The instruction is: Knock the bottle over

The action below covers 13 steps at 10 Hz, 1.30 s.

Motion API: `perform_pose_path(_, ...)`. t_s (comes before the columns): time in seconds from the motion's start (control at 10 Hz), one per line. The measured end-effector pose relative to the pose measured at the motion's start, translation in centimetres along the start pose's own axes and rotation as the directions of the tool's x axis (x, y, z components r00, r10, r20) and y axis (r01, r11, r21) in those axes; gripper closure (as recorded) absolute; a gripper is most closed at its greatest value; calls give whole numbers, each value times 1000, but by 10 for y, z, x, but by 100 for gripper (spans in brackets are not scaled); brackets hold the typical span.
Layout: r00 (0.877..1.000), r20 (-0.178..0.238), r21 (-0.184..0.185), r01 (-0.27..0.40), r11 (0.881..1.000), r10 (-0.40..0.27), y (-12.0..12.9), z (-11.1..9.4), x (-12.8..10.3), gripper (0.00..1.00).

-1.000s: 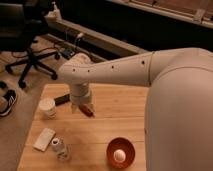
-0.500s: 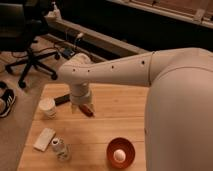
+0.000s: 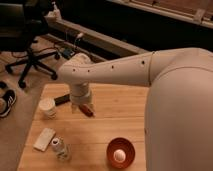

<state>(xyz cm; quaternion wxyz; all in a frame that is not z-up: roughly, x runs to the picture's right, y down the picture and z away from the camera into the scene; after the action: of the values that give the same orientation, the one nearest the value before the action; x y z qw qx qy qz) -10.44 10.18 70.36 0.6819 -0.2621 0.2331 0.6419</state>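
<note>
white paper cup [image 3: 47,106] stands near the left edge, a dark flat thing [image 3: 62,99] just behind it, and a white block [image 3: 44,139] lies nearer the front. the bottle [image 3: 60,148] stands upright just right of that block. the gripper [image 3: 84,107] hangs over the table just right of the cup, apart from the bottle; clenched or released, i cannot tell. a red bowl [image 3: 120,152] holds a pale round thing [image 3: 118,156]. light wooden table [image 3: 120,115]; an office chair [image 3: 30,47] on the dim floor behind.

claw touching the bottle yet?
No, the claw hangs over the table near the paper cup, with bare wood between it and the bottle by the front edge.
</note>
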Motion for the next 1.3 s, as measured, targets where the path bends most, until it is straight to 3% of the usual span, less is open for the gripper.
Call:
perform_pose_path(0.2,997,48,2,53,999,-53,14,-10,-4,35)
perform_pose_path(0.4,984,111,-16,139,990,-137,41,-28,6,35)
perform_pose_path(0.5,975,137,-25,180,983,-175,52,-37,14,35)
perform_pose_path(0.7,947,164,-43,285,957,-275,80,-53,49,35)
perform_pose_path(0.8,936,165,-41,320,946,-310,85,-58,64,35)
perform_pose_path(1.0,908,130,-55,407,912,-398,97,-63,111,36)
perform_pose_path(1.2,884,87,-115,467,877,-459,105,-65,147,53)
perform_pose_path(1.3,880,83,-141,475,869,-468,107,-67,151,60)
